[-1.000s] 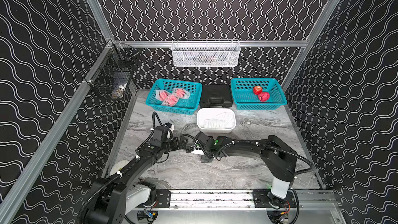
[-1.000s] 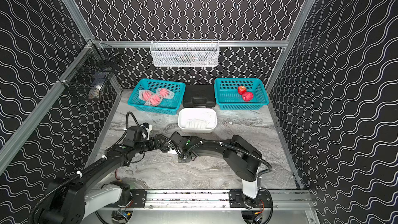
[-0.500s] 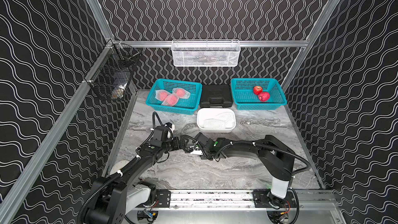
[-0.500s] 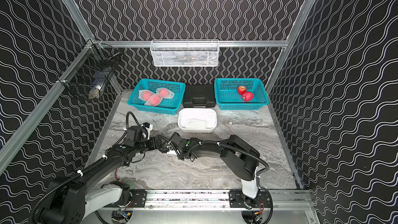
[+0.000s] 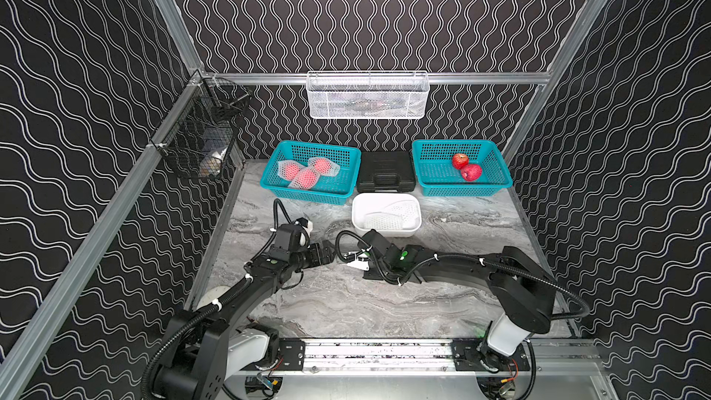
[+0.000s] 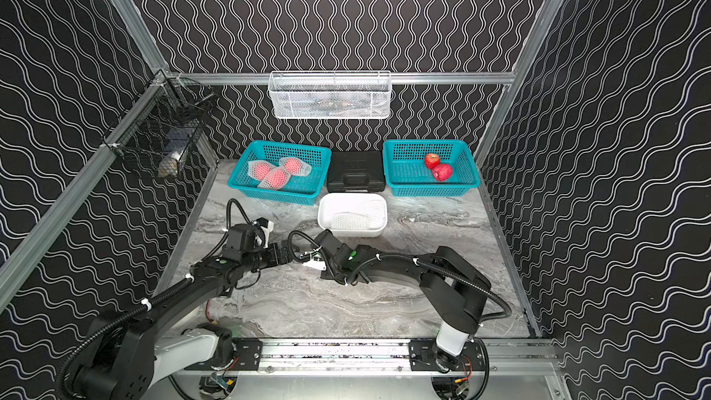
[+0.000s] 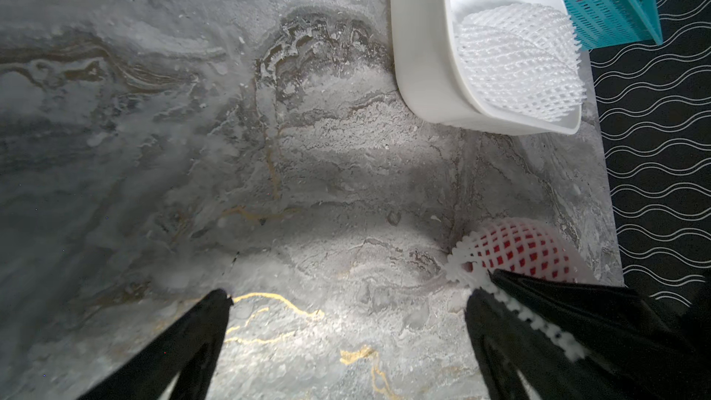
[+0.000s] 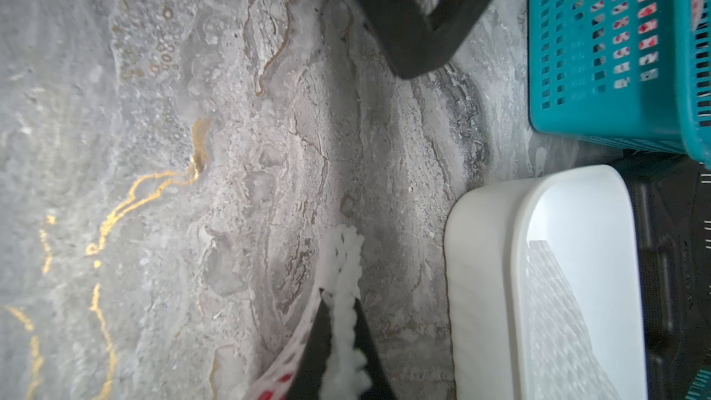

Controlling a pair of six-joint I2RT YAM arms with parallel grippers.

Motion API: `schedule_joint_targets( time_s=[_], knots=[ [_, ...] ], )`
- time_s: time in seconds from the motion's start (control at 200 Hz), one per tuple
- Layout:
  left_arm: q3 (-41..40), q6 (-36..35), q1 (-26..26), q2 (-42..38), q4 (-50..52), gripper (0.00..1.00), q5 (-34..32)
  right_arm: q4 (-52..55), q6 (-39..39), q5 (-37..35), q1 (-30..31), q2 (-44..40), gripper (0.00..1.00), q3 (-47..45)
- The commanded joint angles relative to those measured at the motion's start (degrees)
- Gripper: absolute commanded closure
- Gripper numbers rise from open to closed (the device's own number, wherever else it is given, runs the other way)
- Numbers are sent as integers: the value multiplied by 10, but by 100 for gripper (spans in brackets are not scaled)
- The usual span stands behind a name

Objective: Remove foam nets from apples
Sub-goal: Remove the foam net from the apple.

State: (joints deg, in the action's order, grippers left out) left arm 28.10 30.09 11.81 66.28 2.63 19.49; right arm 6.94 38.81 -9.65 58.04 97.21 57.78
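Top views both show the left gripper (image 5: 329, 255) and right gripper (image 5: 352, 261) meeting mid-table, just before the white tub (image 5: 384, 230); their work is largely hidden. Left wrist view: the left gripper gapes wide and empty, with the apple (image 7: 533, 250) in its foam net (image 7: 471, 252) just beside one finger. Right wrist view: the right gripper is clenched on the net's frilled rim. Soft, light and stretchy, the sleeve should peel from that rim. The apple looks firm and likely to roll.
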Motion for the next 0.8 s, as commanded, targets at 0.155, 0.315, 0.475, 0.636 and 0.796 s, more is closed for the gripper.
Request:
schedule_joint_targets(
  time_s=[0.155,0.315,0.475,0.636,0.796],
  knots=[
    [8,5,4,6,-29,1,-1,-189,-88,82,-38,-54,100,-97],
    [21,-6,33,18,-36,1,-19,-283,-122,81,-46,-90,100,-160],
    [26,-7,73,35,-60,1,-38,-370,-155,85,-67,-133,100,-226],
    [46,-15,105,68,-78,1,-46,-395,-177,117,-87,-151,100,-240],
    [51,-9,116,66,-102,1,-65,-384,-219,175,-117,-179,100,-222]
  ],
)
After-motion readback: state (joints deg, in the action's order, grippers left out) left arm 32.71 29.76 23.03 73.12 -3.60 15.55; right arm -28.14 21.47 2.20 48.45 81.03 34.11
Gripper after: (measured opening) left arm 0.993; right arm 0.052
